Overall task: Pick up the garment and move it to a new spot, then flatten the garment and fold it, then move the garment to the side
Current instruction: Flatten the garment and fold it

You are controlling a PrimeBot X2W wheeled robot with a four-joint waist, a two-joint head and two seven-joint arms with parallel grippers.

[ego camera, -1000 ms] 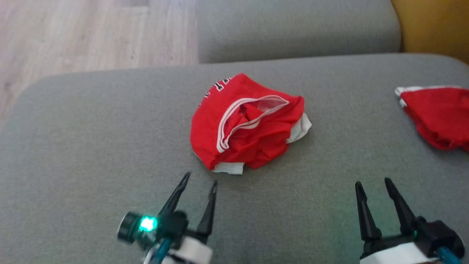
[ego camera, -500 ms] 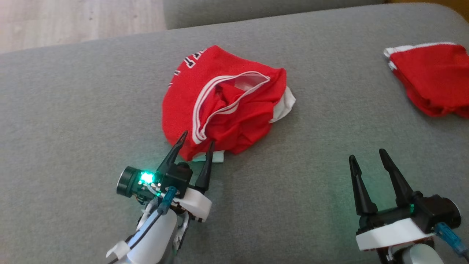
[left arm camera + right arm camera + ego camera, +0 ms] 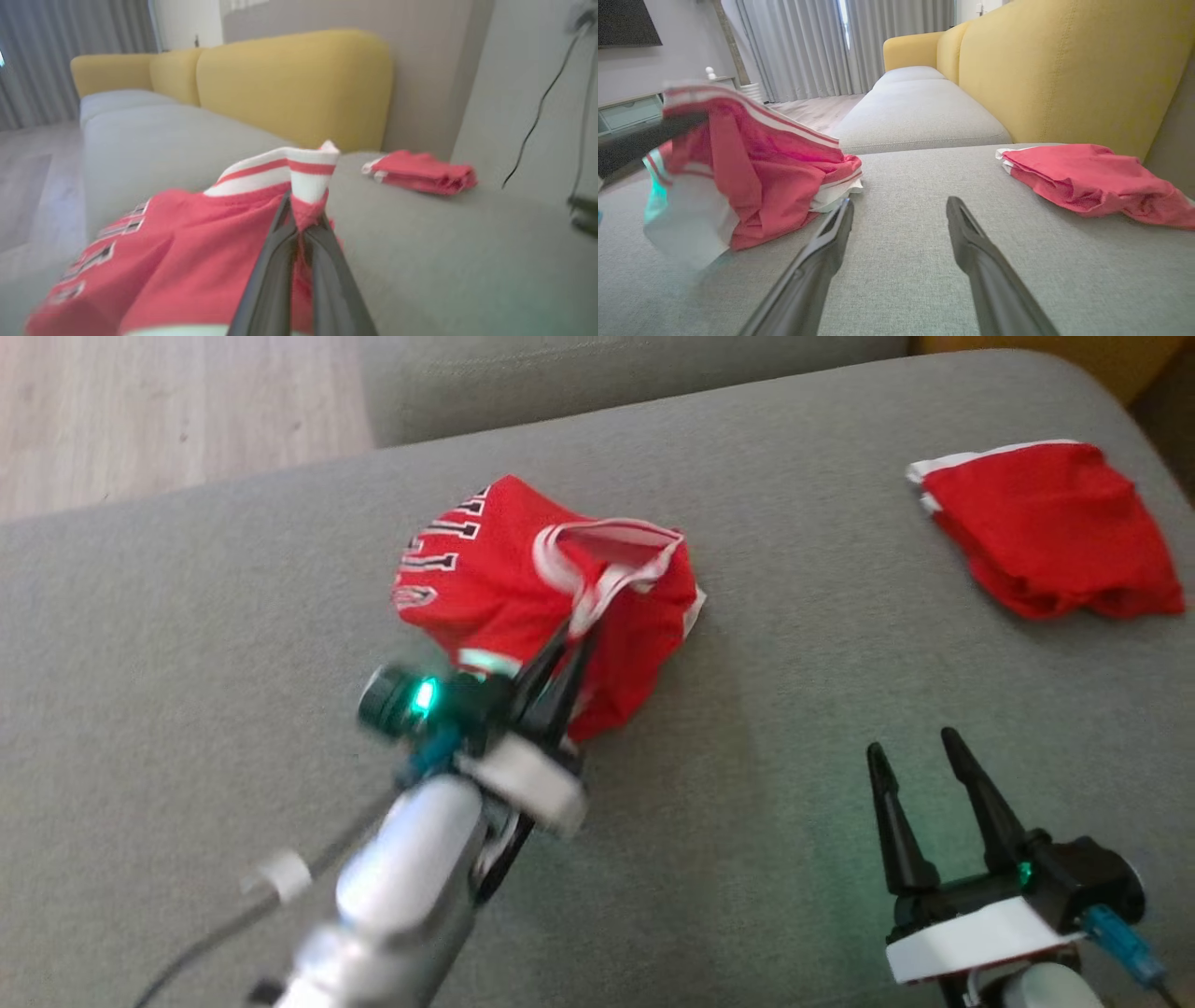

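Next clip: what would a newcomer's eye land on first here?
A crumpled red garment sits mid-cushion on the grey sofa, its striped trim pinched in the shut left claw. A second red garment lies at the far right, and the right claw stands open nearer the robot.

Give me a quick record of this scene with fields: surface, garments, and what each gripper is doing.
surface: grey sofa cushion
garment: crumpled red jersey, white trim, mid-cushion, partly lifted
left gripper: shut on the jersey's striped trim
right gripper: open, empty, over bare cushion
other item: folded red garment, cushion's right end
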